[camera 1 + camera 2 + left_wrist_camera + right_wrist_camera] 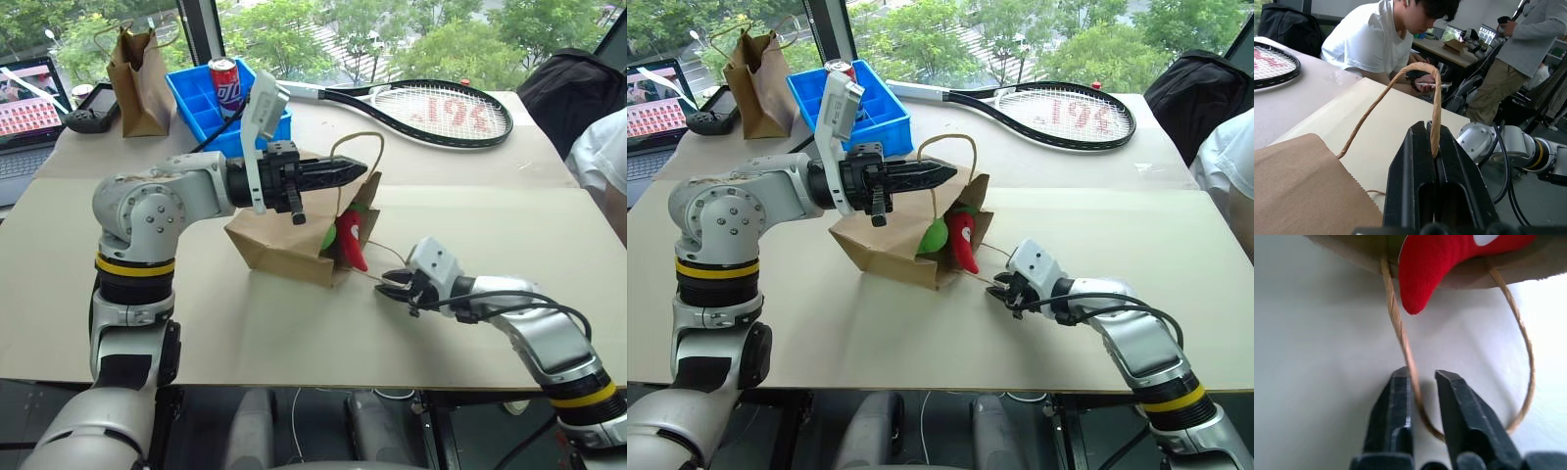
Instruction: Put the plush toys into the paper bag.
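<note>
A pale worktop (196, 333) beside a window with green trees beyond carries the scene. The wide kraft paper bag (279, 245) lies tipped on its side near the middle, its mouth facing the robot's right. The left tool (355, 172) is level above the bag, its black fingers (1440, 181) pressed together on the bag's upper cord handle (1436, 112), which loops up from the bag's edge and hangs pinched between them. In the bag's mouth sit the red chili-pepper plush (963, 238) and, just beside it on the robot's left, the lime-green plush (935, 237); the chili's pointed tip sticks out past the rim over the worktop. The bag's lower handle (1400, 335) lies on the worktop, running out toward the right tool (392, 286). That tool, low over the surface near the bag's mouth, has its fingers (1393, 416) closed to a narrow gap with the cord running between them.

Farther back stand a narrower, darker brown paper bag (137, 83), a blue tray (201, 113) holding a drinks can (225, 83), a tennis racket (431, 113) and a laptop (29, 113). The left wrist view shows a seated person in a white shirt (1376, 41) and another standing (1513, 68).
</note>
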Robot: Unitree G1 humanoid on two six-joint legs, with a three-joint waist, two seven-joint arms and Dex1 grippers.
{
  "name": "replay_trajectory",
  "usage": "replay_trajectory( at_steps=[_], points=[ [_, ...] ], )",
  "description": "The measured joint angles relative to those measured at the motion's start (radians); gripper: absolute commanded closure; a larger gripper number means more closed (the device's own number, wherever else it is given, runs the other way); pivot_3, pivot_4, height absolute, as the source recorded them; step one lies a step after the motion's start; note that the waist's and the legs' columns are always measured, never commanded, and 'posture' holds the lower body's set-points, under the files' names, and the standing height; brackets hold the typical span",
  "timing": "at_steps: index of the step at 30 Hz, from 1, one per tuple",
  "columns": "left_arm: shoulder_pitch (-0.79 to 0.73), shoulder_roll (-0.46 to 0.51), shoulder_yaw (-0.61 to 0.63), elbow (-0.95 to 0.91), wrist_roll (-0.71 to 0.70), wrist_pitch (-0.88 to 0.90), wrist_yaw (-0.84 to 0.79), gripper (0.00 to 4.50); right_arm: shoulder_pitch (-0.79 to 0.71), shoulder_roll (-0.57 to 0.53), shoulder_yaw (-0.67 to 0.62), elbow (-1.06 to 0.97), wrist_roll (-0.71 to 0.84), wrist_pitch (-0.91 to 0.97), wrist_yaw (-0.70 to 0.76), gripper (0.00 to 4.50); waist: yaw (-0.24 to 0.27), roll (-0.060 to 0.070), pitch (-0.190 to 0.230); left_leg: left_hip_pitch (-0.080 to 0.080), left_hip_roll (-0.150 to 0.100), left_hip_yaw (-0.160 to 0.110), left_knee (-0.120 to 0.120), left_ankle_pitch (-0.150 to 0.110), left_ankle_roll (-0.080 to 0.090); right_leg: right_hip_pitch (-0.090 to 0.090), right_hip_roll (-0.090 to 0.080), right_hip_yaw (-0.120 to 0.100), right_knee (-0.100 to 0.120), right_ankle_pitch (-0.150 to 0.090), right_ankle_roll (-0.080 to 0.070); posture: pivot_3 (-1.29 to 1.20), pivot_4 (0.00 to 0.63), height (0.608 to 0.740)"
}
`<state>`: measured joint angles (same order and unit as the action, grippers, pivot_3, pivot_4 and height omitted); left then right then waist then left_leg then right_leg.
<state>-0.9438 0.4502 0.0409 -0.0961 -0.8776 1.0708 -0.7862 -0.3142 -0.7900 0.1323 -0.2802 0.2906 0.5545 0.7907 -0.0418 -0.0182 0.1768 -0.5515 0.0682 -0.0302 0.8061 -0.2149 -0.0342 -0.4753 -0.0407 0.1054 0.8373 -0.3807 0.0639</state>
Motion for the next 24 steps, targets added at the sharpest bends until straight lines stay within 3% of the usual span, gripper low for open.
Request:
replay_trajectory(
  at_steps=[11, 24],
  points=[
    [-0.068, 0.053, 0.003, 0.113, 0.089, -0.125, -0.051, 4.50, -0.281, -0.046, -0.148, 0.028, 0.053, 0.027, 0.041, 4.45, -0.001, 0.000, 0.001, 0.001, 0.000, 0.000, -0.001, 0.000, 0.000, 0.000, 0.000, 0.000, 0.000, 0.000, 0.000, 0.00, 0.150, 0.658],
    [-0.122, 0.077, 0.011, 0.300, 0.244, -0.302, -0.067, 4.50, -0.470, -0.081, -0.162, -0.063, 0.184, 0.094, 0.121, 4.45, 0.000, 0.000, 0.003, 0.000, 0.000, 0.000, -0.002, 0.000, 0.000, 0.000, 0.000, 0.000, -0.001, 0.000, 0.000, 0.00, 0.150, 0.658]
  ],
)
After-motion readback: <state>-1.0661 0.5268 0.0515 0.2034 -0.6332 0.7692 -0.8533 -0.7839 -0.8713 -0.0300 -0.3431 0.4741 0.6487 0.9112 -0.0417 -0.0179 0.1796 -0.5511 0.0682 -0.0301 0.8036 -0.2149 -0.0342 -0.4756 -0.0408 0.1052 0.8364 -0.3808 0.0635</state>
